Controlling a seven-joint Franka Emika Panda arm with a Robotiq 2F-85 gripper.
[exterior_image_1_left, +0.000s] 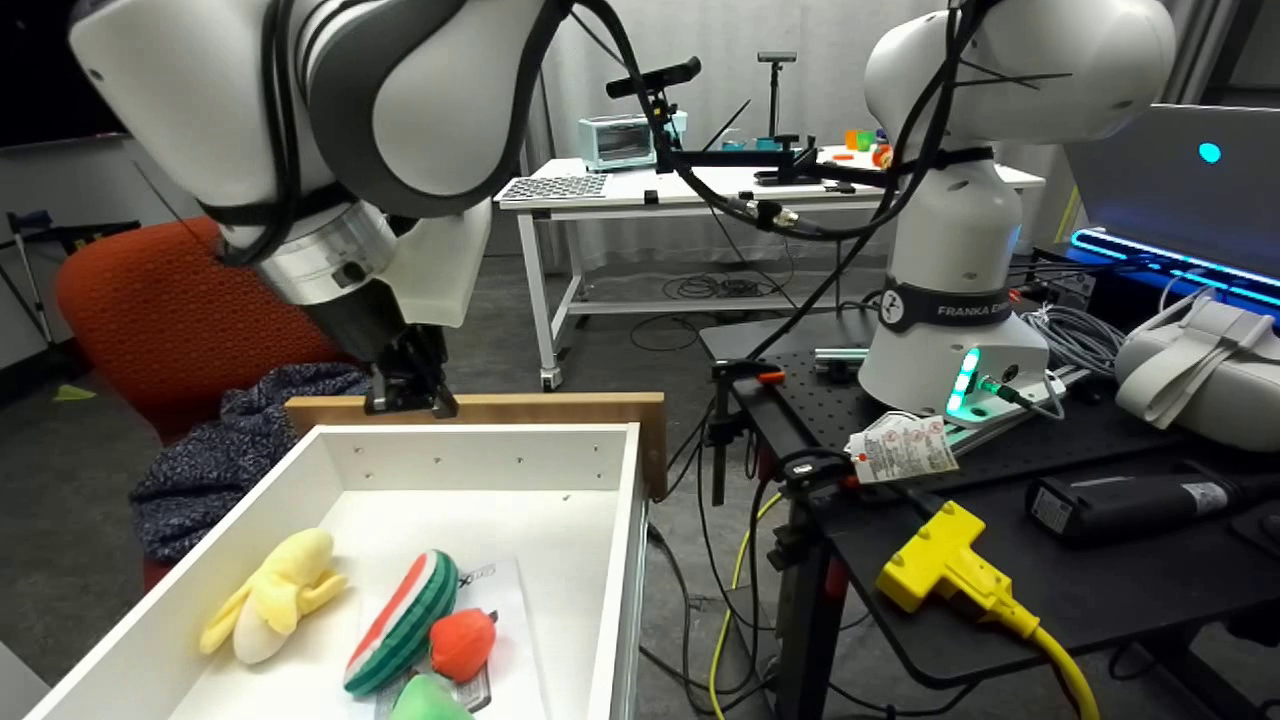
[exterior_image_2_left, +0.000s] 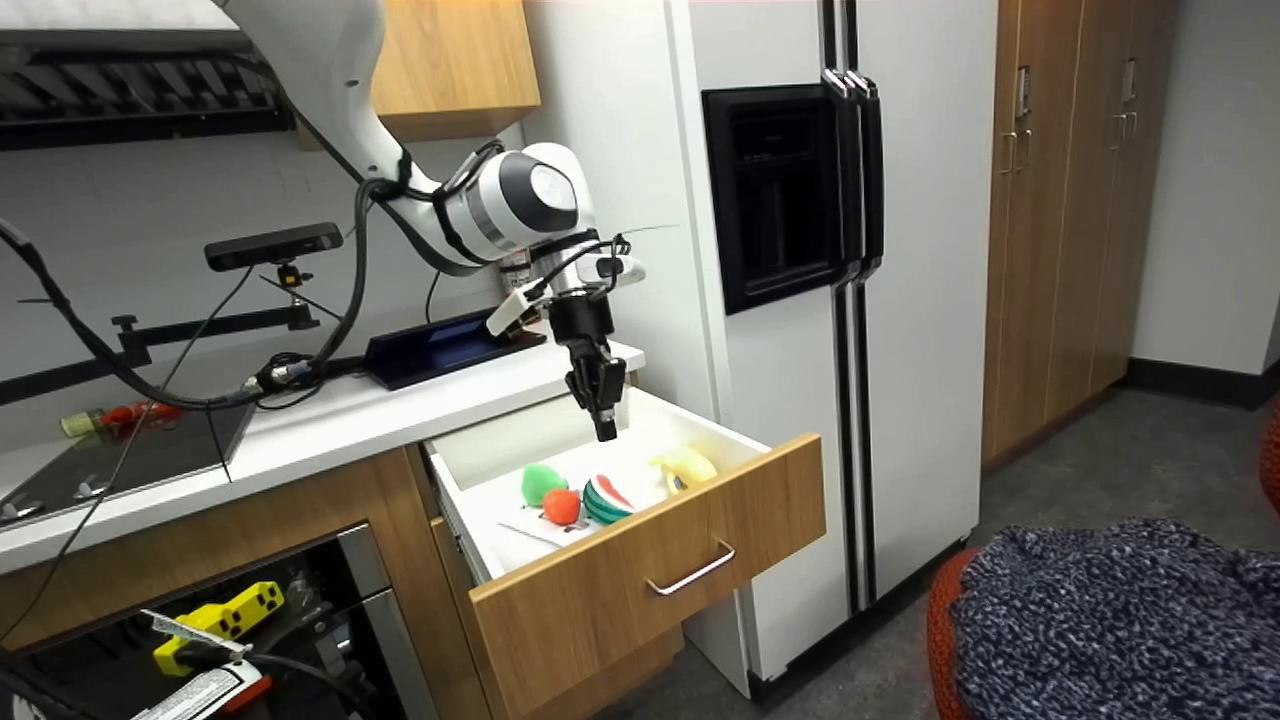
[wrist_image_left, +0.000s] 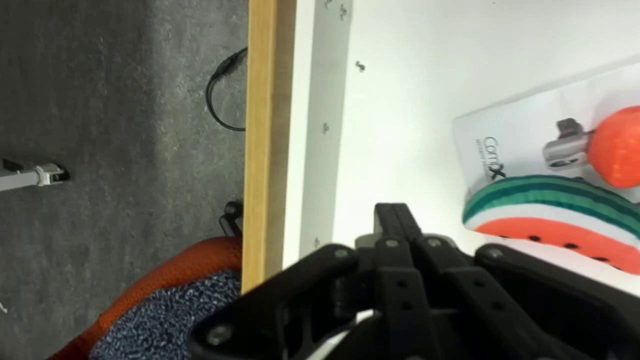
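Above the drawer, the bent arm points its closed, empty end effector downward.

A kitchen is recognised in an exterior view by the 2-door fridge on the right, the cooktop set into the counter on the left, and the pulled-out drawer between them. A robotics lab is also indicated, by the robot arm mounted on a black table, a bracketed camera and a white headset.
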